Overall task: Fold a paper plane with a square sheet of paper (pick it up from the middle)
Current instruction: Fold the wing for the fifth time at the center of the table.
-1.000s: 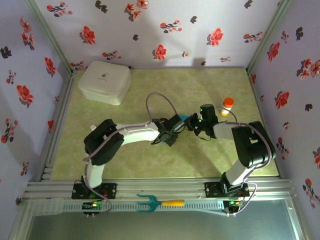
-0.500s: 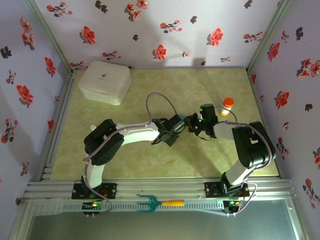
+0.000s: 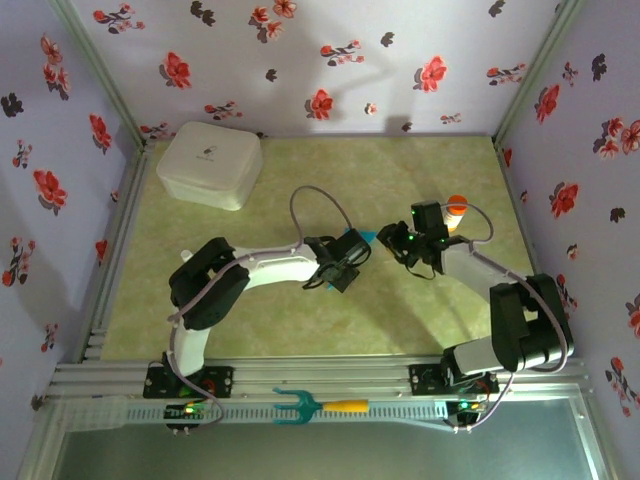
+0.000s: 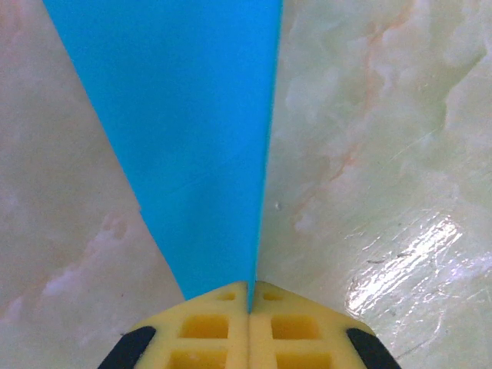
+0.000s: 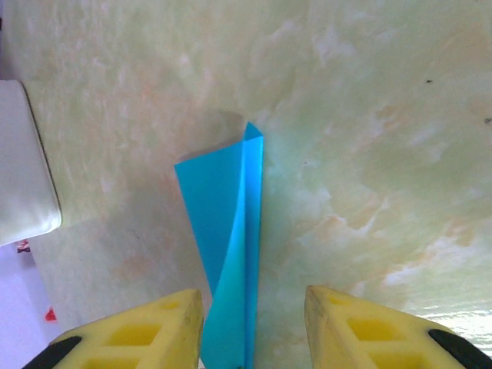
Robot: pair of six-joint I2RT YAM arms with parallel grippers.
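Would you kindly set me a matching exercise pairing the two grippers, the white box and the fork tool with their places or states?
1. left gripper
2. right gripper
3. white box
4. fork tool

A. far left corner
B. open
C. lying on the near-edge rail
D. shut on the blue paper

Pairs: 1-D, 2-B, 3-A, 4-C

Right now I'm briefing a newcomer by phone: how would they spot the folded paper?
Find the green marbled table, then the left arm reaching to its middle. The folded paper is pinched in the left tool: a narrow bright-blue wedge, unlike the white box.
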